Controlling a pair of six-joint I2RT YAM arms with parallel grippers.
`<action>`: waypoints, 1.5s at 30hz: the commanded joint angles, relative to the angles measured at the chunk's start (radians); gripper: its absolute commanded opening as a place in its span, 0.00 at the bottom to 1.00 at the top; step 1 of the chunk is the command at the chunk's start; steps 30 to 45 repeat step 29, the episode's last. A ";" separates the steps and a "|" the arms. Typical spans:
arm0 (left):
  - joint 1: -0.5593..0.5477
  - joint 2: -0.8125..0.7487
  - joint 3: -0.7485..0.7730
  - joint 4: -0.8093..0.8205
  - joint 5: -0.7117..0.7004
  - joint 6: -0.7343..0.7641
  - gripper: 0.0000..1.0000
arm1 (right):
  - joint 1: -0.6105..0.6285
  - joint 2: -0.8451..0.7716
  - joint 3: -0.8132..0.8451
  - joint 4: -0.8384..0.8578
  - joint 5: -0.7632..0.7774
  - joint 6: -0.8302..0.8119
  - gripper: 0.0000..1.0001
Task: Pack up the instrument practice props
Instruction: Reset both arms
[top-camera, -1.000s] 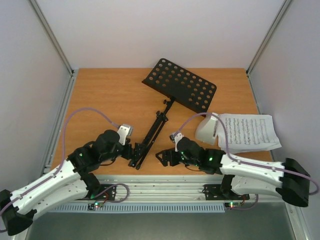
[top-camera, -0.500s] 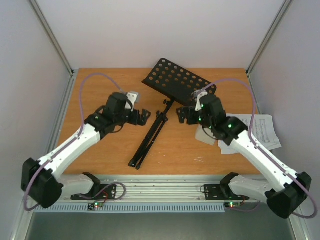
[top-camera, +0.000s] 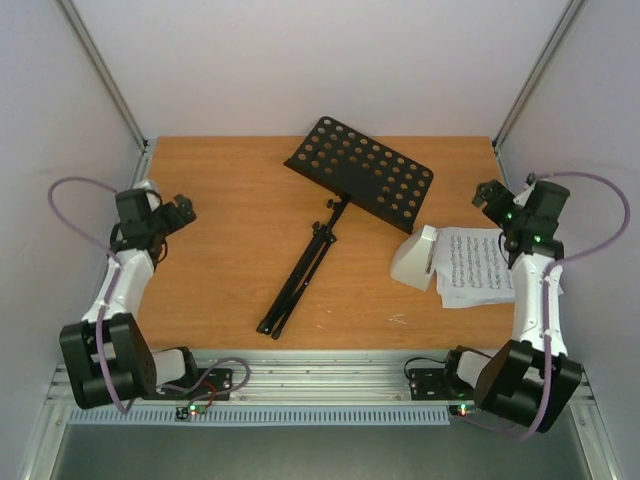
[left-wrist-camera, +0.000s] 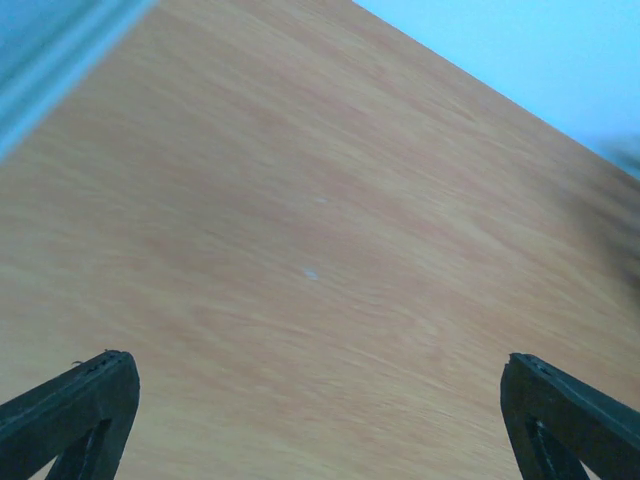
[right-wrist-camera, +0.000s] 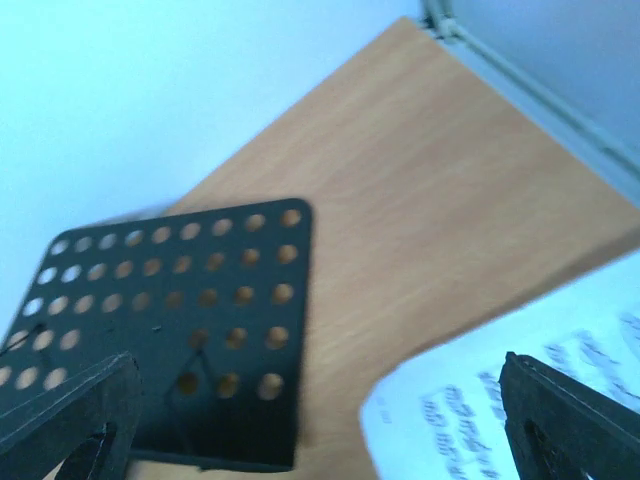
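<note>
The black music stand lies flat mid-table, its round-holed desk (top-camera: 360, 180) at the back and its folded legs (top-camera: 300, 275) pointing toward the front. The small white metronome (top-camera: 415, 258) stands right of it, touching the printed sheet of music (top-camera: 478, 270). My left gripper (top-camera: 178, 210) hangs open at the left edge, over bare wood (left-wrist-camera: 320, 420). My right gripper (top-camera: 490, 195) is open at the right edge, above the sheet's far end. The right wrist view shows the desk (right-wrist-camera: 170, 330), the sheet (right-wrist-camera: 500, 400) and nothing between the right gripper's (right-wrist-camera: 318, 425) jaws.
The wooden table (top-camera: 220, 180) is boxed in by pale walls and metal corner posts (top-camera: 105, 75). An aluminium rail (top-camera: 320, 375) with the arm bases runs along the front edge. The right arm's forearm (top-camera: 535, 300) crosses the sheet's right part.
Both arms swung from the front centre near the stand's legs out to the table's left and right edges. The stand, metronome and sheet have not moved.
</note>
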 joint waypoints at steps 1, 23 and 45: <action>0.020 -0.128 -0.156 0.267 -0.197 0.024 0.99 | -0.044 -0.097 -0.163 0.164 0.103 -0.036 0.98; -0.054 0.062 -0.454 0.867 -0.250 0.173 0.99 | 0.128 0.086 -0.671 0.929 0.342 -0.158 0.97; -0.063 0.060 -0.462 0.881 -0.265 0.181 0.99 | 0.151 0.101 -0.659 0.928 0.351 -0.180 0.96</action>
